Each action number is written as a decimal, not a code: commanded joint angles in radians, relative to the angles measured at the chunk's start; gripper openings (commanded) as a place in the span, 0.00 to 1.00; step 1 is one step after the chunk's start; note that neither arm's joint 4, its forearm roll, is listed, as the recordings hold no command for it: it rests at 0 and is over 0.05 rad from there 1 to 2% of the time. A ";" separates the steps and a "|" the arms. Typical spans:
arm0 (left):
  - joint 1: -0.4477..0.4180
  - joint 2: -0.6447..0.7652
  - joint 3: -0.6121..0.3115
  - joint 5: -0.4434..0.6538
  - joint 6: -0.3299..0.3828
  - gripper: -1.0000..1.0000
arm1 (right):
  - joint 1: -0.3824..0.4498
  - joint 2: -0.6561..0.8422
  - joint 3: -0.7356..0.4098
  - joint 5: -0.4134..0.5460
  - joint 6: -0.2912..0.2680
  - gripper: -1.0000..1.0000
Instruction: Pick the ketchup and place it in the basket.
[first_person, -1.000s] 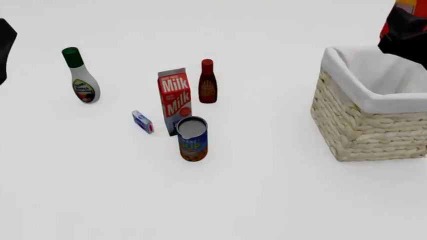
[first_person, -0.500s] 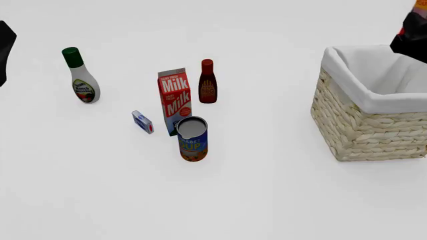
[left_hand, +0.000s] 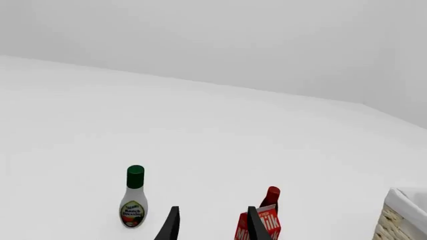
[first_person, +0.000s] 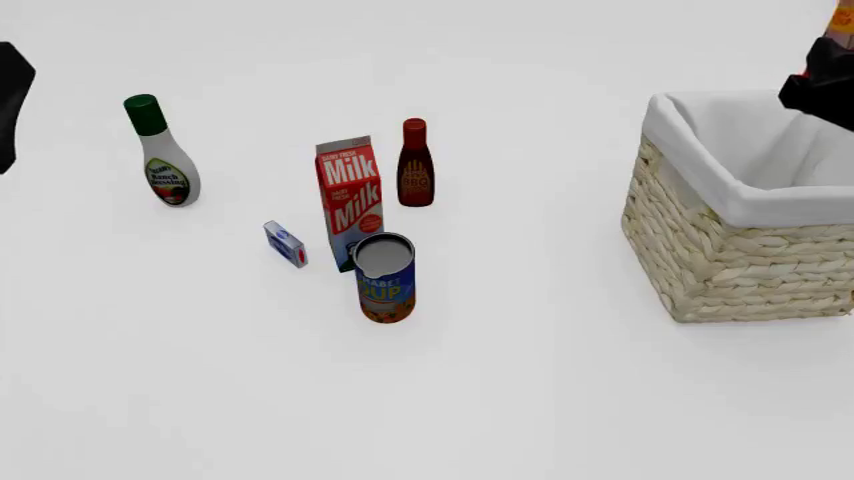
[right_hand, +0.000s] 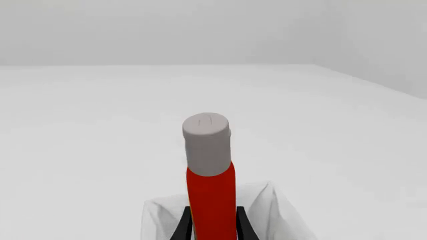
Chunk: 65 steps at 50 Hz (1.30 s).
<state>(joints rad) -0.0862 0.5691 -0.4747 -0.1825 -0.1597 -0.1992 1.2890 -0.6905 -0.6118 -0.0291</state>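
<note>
A bare white table carries everything, and the right gripper is cut off at the front view's right edge above the wicker basket, clenched around the ketchup bottle, held upright over the white lining. The left gripper hangs released, well apart, facing the ranch dressing bottle, milk carton and dark sauce bottle. A soup can and small box stand by the carton; the basket's inside is only partly visible.

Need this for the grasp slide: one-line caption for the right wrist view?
Right tool holds the ketchup upright, white cap up, above the cloth-lined basket.
</note>
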 joint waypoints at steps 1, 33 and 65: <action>-0.002 0.005 -0.005 -0.002 0.001 1.00 | -0.026 0.060 -0.029 -0.018 0.015 0.00; -0.003 0.002 -0.005 -0.002 -0.001 1.00 | -0.048 0.177 -0.023 -0.075 0.010 0.00; 0.009 -0.018 0.004 0.007 -0.011 1.00 | -0.060 0.277 -0.017 -0.115 -0.023 0.00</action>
<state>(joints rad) -0.0805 0.5565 -0.4718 -0.1788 -0.1680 -0.2561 1.5407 -0.7044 -0.7160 -0.0571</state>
